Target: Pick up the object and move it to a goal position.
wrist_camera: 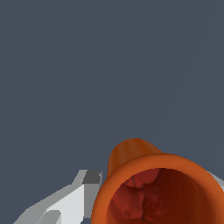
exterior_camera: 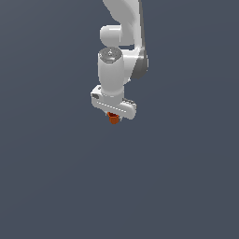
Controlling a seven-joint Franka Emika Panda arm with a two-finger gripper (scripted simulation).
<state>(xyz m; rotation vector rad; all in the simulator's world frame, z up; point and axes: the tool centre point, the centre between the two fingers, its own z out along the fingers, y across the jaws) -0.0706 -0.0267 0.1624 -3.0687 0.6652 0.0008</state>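
Observation:
The object (exterior_camera: 113, 118) is a tiny red-orange stubby lump that pokes out just under the white gripper (exterior_camera: 113, 115) in the exterior view, near the picture's middle. The gripper is shut on it; its fingers are mostly hidden behind the hand's body. In the wrist view the object (wrist_camera: 157, 188) fills the near corner as a wide orange rim with a dark red hollow inside, and one grey-white finger (wrist_camera: 72, 202) shows beside it. The other finger barely shows past the object's rim. No goal marker shows in either view.
The white arm (exterior_camera: 122, 32) comes down from the top of the exterior view. Around it is a plain dark blue-grey surface (exterior_camera: 56, 177) with no other objects, edges or containers in view.

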